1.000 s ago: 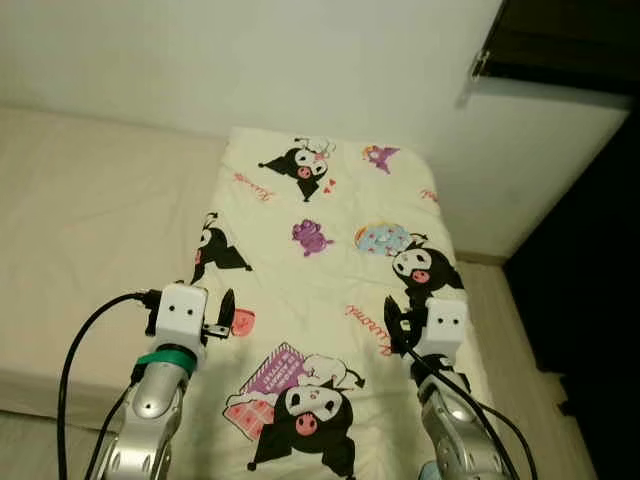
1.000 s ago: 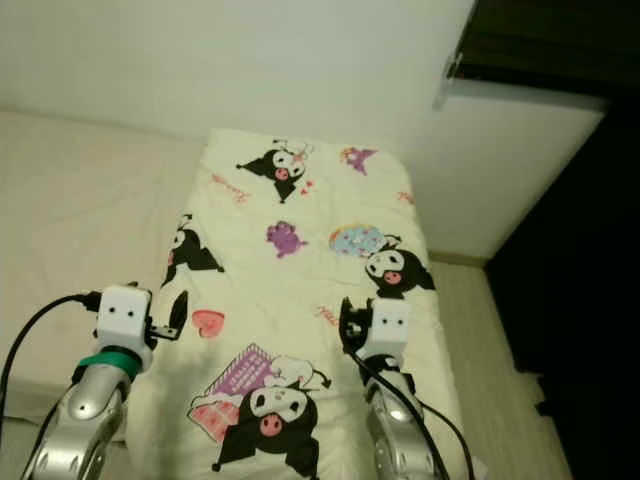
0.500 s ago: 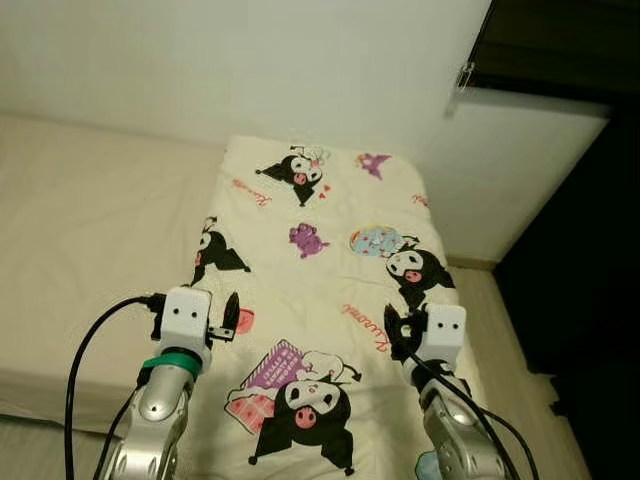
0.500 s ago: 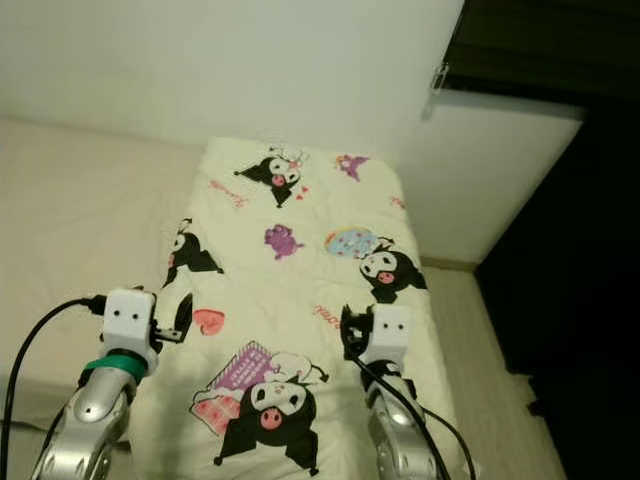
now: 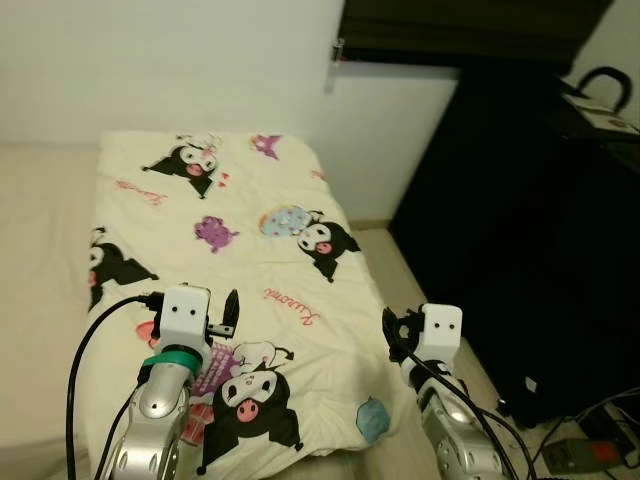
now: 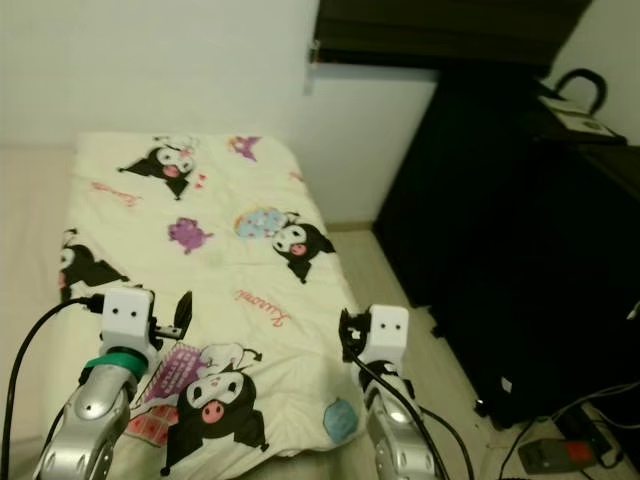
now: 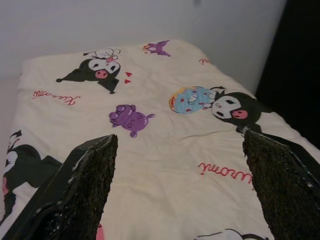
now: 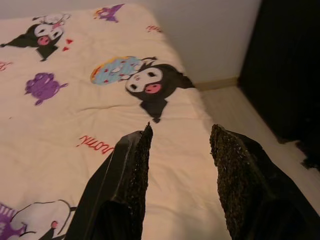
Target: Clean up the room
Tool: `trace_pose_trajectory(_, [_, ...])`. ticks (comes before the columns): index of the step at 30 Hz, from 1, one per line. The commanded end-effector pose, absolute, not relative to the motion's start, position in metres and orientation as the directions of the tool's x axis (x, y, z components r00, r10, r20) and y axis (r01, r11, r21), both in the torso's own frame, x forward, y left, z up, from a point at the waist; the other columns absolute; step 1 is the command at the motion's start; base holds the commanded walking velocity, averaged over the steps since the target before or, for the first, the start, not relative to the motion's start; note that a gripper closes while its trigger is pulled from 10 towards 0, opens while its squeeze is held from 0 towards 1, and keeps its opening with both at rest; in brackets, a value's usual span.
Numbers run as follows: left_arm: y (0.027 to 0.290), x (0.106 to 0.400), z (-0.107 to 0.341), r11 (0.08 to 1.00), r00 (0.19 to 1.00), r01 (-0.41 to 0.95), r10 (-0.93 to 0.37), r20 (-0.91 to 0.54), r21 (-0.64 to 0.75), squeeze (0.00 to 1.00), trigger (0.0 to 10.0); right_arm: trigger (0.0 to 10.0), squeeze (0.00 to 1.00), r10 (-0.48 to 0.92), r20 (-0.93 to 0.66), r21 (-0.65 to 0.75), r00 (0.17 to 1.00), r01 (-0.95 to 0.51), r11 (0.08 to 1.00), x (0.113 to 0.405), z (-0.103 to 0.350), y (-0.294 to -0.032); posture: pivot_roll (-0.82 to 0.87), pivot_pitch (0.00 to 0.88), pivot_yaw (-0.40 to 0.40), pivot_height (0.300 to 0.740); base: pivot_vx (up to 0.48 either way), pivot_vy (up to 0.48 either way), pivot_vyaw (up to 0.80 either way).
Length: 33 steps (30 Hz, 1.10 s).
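Ahead, a bed (image 5: 40,300) is seen against a pale wall (image 5: 180,60), covered by a cream blanket (image 5: 230,270) printed with black cartoon characters, purple figures, a blue round motif and red script. The blanket is spread fairly flat, with slight creases, and its near right corner hangs over the bed's edge close to the wooden floor (image 5: 420,280). Along the bed's left side a plain beige strip of the bed is left uncovered.

The left pincer (image 5: 231,311) is held above the near left part of the blanket, over a pink and purple print. In the left wrist view its fingers (image 7: 92,175) are spread wide apart, and nothing is held between them. The right pincer (image 5: 391,331) is held at the near right edge of the bed, just above the place where the blanket drops toward the floor. In the right wrist view its fingers (image 8: 132,170) are parted by a moderate gap, with nothing gripped, and the blanket's right edge and the floor are seen beyond them.

To the right of the bed a tall dark cabinet (image 5: 520,230) is stood on the floor. At the near right corner of the floor, cables (image 5: 600,410) and a grey power strip (image 5: 572,456) are lying.
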<state>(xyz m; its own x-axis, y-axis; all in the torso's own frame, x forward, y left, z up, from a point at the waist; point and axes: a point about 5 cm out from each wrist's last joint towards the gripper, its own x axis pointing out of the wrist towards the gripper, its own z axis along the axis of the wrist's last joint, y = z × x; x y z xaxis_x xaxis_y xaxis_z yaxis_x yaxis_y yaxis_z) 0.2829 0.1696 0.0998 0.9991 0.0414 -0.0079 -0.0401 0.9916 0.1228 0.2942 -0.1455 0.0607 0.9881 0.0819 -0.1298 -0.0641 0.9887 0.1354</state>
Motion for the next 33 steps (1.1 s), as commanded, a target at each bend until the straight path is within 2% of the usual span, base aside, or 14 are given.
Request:
trace_pose_trajectory(1, [0.1696, 0.2800, 0.0954, 0.993, 0.998, -0.046, 0.049, -0.030, 0.109, 0.00, 10.0, 10.0, 0.00, 0.083, -0.155, 0.132, 0.984, -0.063, 0.989, 0.2933, 0.0562, -0.1461, 0.09, 0.000, -0.047, 0.740, 0.000, 0.000, 0.00])
trace_pose_trajectory(7, [0.1706, 0.2795, 0.0953, 0.993, 0.998, -0.049, 0.053, -0.031, 0.108, 0.00, 10.0, 10.0, 0.00, 0.083, -0.156, 0.134, 0.984, -0.062, 0.989, 0.2934, 0.0560, -0.1457, 0.09, 0.000, -0.047, 0.740, 0.000, 0.000, 0.00])
trace_pose_trajectory(16, [0.1717, 0.2803, 0.0960, 0.993, 0.998, -0.052, 0.055, -0.030, 0.108, 0.00, 10.0, 10.0, 0.00, 0.081, -0.157, 0.137, 0.984, -0.059, 0.989, 0.2937, 0.0558, -0.1453, 0.09, 0.000, -0.044, 0.740, 0.000, 0.000, -0.80])
trace_pose_trajectory(29, [0.1729, 0.2798, 0.0960, 0.995, 0.997, -0.070, 0.073, -0.039, 0.077, 0.00, 10.0, 10.0, 0.00, 0.081, -0.162, 0.138, 0.983, -0.059, 0.989, 0.2937, 0.0551, -0.1447, 0.09, 0.000, -0.044, 0.740, 0.000, 0.000, 0.00])
trace_pose_trajectory(33, [0.1729, 0.2795, 0.0960, 0.995, 0.996, -0.070, 0.073, -0.041, 0.072, 0.00, 10.0, 10.0, 0.00, 0.083, -0.163, 0.138, 0.983, -0.060, 0.989, 0.2935, 0.0546, -0.1446, 0.10, 0.000, -0.047, 0.740, 0.000, 0.454, 0.00])
